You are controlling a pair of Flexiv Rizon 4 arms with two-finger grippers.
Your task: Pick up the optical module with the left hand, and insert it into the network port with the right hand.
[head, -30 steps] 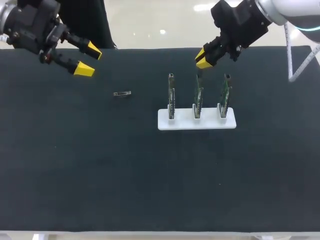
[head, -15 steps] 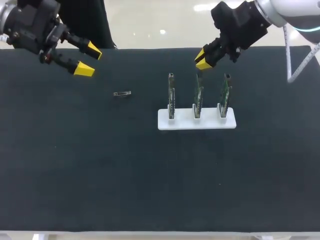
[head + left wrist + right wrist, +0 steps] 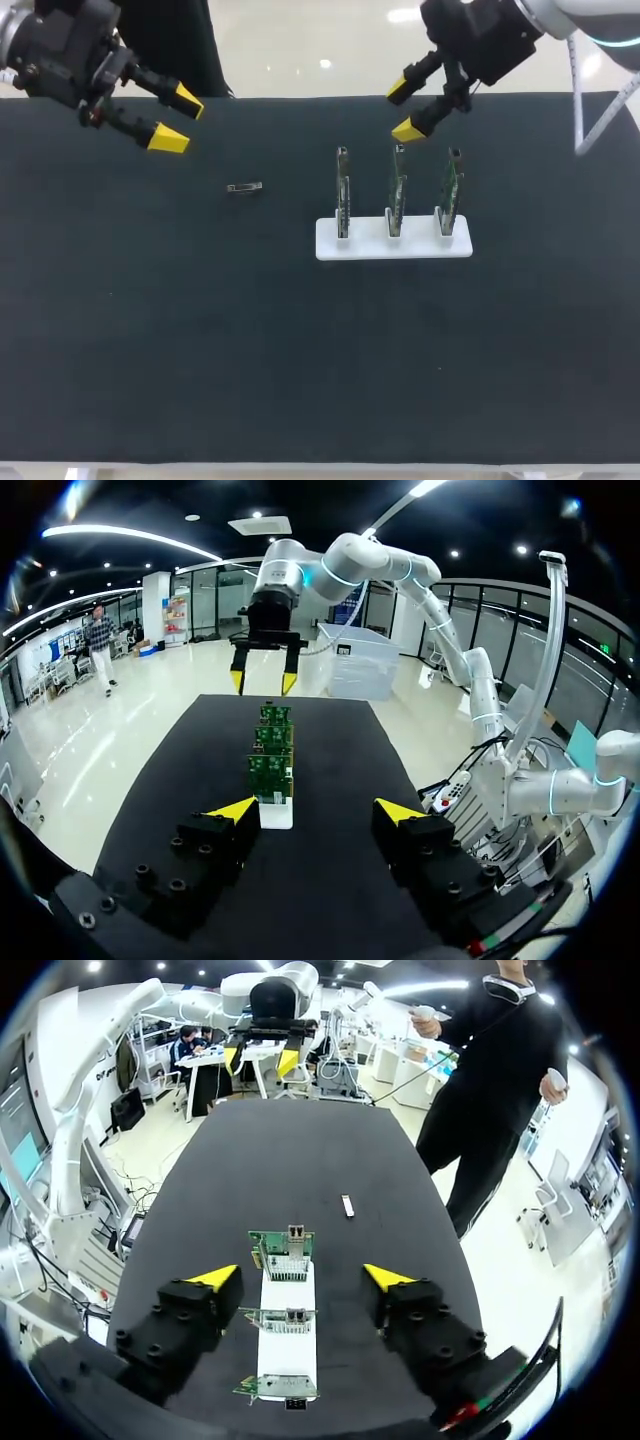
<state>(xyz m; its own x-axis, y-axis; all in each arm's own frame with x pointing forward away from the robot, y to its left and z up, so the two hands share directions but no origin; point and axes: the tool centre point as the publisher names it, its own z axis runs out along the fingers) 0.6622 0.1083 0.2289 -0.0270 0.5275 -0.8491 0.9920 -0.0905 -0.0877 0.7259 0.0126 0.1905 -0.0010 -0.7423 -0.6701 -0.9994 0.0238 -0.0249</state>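
Right pincer, head view: the right pincer (image 3: 402,109) hangs in the upper right of the frame over the far edge of the table (image 3: 300,350). Its yellow tips are spread wide with nothing between them.
Right arm, head view: it enters from the upper right corner, with the black wrist tilted down toward the frame's left.
Left pincer, head view: the left pincer (image 3: 178,118) sits in the upper left, fingers parted and empty, pointing down and to the right.
Module, head view: the module (image 3: 244,187) lies flat on the table left of centre, lower right of the left pincer and well apart from both pincers.
Boards, head view: three boards (image 3: 397,190) stand upright in a row on a white stand (image 3: 360,248), right of centre.
Writing: any print on the boards is too small to read.
Change, head view: half a second ago the right tips were pressed together, and now they stand apart. The left pincer, module and stand are as before.
Left wrist view: the left pincer (image 3: 316,809) is open and empty. The white stand (image 3: 276,813) and boards (image 3: 272,765) line up ahead of it. The right pincer (image 3: 263,682) is beyond them, fingers parted.
Right wrist view: the right pincer (image 3: 300,1277) is open over the white stand (image 3: 288,1350). A metal port (image 3: 296,1232) shows on the farthest of the boards (image 3: 285,1318). The module (image 3: 348,1206) lies on the table past them. The left pincer (image 3: 260,1060) is at the far end, also open.
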